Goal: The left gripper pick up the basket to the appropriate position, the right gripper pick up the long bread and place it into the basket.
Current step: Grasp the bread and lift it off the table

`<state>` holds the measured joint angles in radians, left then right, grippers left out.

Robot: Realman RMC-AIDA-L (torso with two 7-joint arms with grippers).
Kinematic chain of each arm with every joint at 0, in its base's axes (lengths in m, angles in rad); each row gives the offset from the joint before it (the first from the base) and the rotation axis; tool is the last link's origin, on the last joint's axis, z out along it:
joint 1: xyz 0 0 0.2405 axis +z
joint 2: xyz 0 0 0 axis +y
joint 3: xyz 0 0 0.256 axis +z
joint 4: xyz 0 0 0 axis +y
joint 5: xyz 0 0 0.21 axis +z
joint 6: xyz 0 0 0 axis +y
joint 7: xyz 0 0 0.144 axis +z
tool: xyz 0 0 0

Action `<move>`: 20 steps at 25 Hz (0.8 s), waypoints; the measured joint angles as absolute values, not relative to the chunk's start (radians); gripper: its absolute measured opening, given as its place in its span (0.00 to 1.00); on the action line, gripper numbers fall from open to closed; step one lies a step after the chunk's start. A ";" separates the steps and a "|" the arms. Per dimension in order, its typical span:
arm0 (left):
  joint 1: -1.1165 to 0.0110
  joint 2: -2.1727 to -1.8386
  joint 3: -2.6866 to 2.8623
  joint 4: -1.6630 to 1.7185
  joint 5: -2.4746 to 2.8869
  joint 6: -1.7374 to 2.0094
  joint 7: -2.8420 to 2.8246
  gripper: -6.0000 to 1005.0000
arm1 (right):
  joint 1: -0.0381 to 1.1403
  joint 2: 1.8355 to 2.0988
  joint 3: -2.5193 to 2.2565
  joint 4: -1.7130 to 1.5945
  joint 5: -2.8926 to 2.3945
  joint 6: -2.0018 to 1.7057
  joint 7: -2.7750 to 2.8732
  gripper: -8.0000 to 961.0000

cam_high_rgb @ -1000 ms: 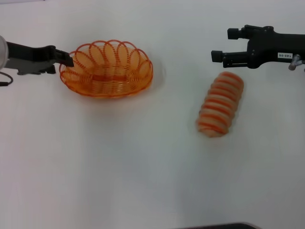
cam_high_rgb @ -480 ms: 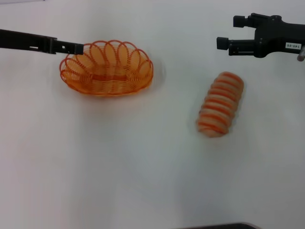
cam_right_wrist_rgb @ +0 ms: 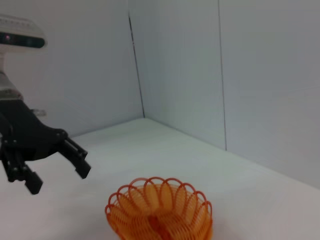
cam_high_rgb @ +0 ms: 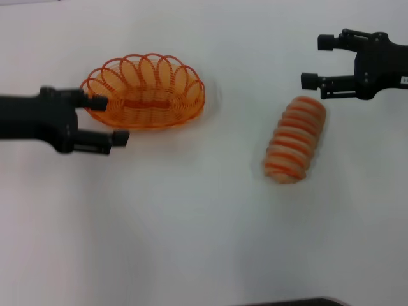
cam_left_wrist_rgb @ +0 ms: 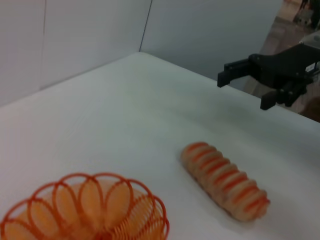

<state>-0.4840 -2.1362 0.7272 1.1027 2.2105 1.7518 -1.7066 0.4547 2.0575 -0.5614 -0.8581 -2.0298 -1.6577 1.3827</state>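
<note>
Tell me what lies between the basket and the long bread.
Nothing: in the head view only bare white table separates the basket from the long bread.

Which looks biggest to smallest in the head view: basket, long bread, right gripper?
1. basket
2. right gripper, cut off by the frame edge and nearer the camera, so unsure
3. long bread, close to the gripper

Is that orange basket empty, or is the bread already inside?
Empty. The basket holds nothing; the long bread lies on the table beside it.
</note>
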 joint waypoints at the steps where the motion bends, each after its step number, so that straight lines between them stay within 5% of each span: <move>1: -0.469 -2.139 0.724 1.094 2.212 1.752 -1.694 0.89 | 0.452 2.057 -0.564 -0.862 -2.035 -1.658 1.383 0.98; 6: -0.431 -2.139 0.701 1.060 2.221 1.755 -1.671 0.88 | 0.473 2.040 -0.570 -0.883 -2.110 -1.663 1.479 0.98; 15: -0.421 -2.140 0.683 1.052 2.221 1.765 -1.663 0.88 | 0.619 1.941 -0.582 -0.937 -2.232 -1.816 1.809 0.98; 20: -0.428 -2.140 0.685 1.050 2.222 1.764 -1.663 0.88 | 0.684 1.943 -0.582 -0.983 -2.388 -1.841 1.751 0.98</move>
<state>-0.4278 -2.1401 0.6849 1.0504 2.2217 1.7645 -1.6628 0.6842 1.9429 -0.5822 -0.9834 -2.3881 -1.8413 1.7510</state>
